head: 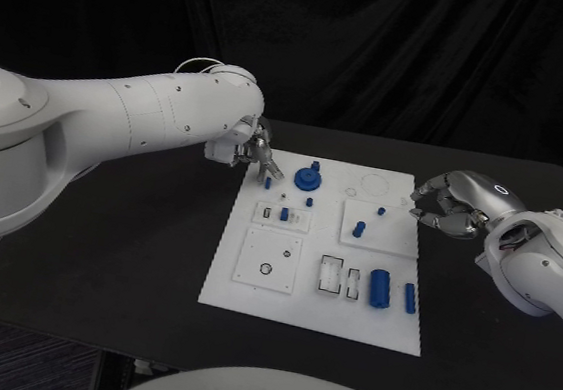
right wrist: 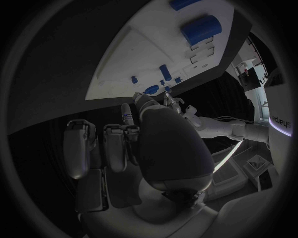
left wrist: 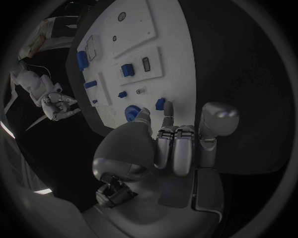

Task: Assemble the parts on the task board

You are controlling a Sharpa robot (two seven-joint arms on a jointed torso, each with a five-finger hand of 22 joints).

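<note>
**A:** Where is the task board [head: 314,307], and what is on it?

**B:** The white board lies in the middle of the black surface [head: 111,258]. Blue parts stand or lie across it: a round knob [head: 308,175] near the far edge, a large cylinder [head: 379,286] toward the near right corner, small pegs between.

**A:** What is the left hand [head: 248,152] doing?

**B:** It hovers at the board's far left corner. Its fingers [left wrist: 168,119] reach down to a small blue peg [left wrist: 159,103] there, seemingly to seat or lift it; whether they grip it, I cannot tell.

**A:** And the right hand [head: 449,205]?

**B:** It waits just off the board's right edge, fingers curled inward, apparently holding nothing.
</note>
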